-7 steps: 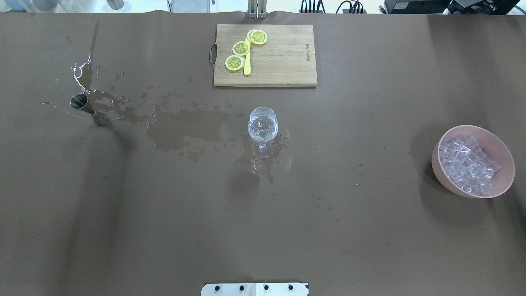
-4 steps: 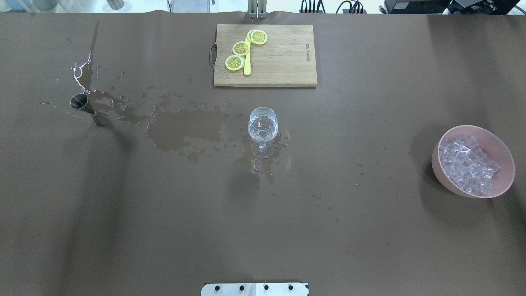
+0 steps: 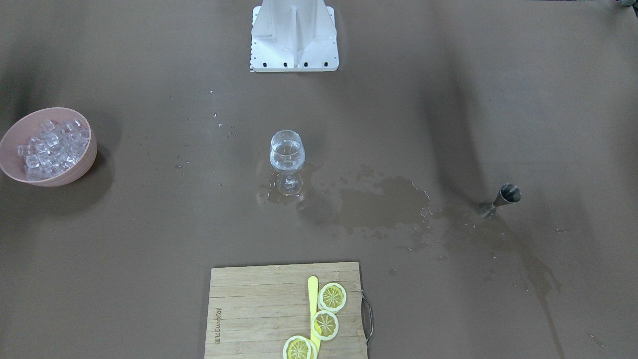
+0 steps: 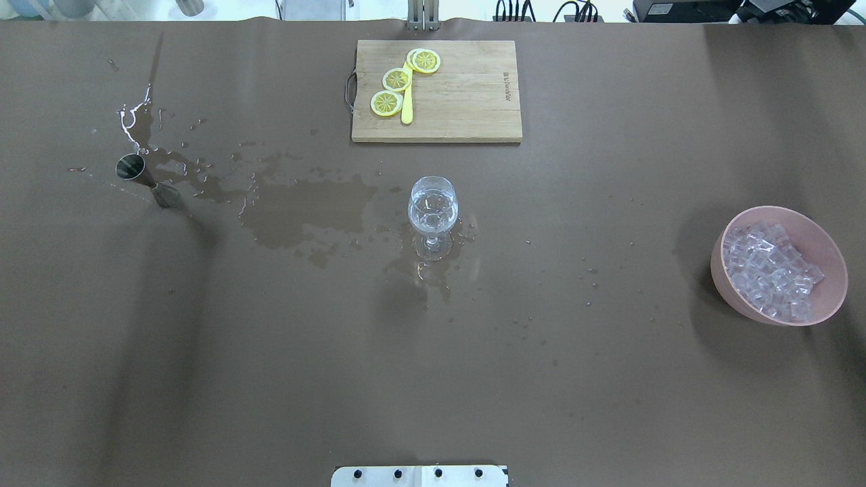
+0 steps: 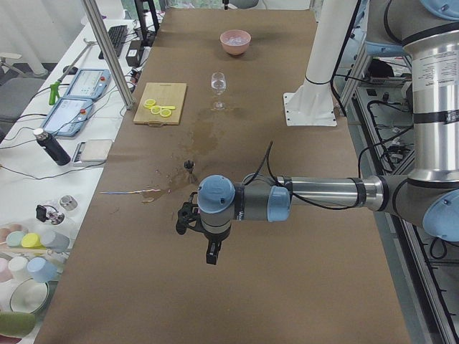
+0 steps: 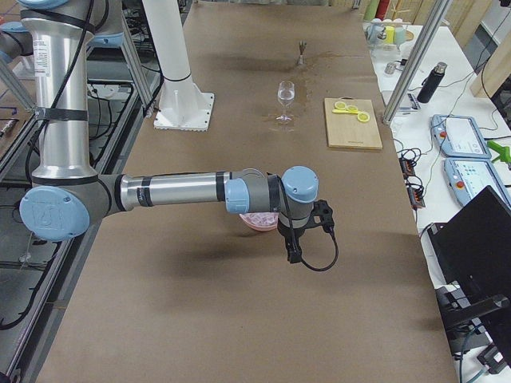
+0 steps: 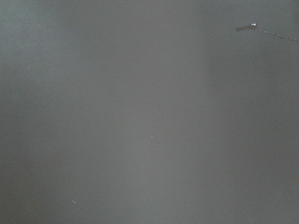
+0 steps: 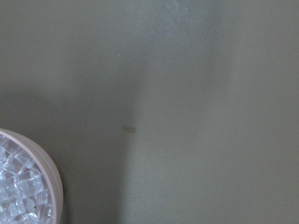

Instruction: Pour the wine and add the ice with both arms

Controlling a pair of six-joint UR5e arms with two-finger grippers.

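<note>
A stemmed glass (image 4: 433, 206) holding clear wine stands at the table's middle; it also shows in the front view (image 3: 287, 152). The ice (image 4: 768, 270) is heaped in a pink bowl (image 4: 835, 284) at the right, and also shows in the right wrist view (image 8: 18, 196). Both arms show only in the side views. The left gripper (image 5: 212, 255) hangs above the table's near left end. The right gripper (image 6: 294, 249) hangs beside the bowl (image 6: 257, 221). I cannot tell whether either is open or shut.
A steel jigger (image 4: 139, 177) stands at the left, with a wet spill (image 4: 304, 210) spreading from it towards the glass. A wooden board (image 4: 473, 101) with lemon slices (image 4: 396, 79) and a yellow knife lies at the far middle. The white stand base (image 3: 294, 35) sits at the robot's side.
</note>
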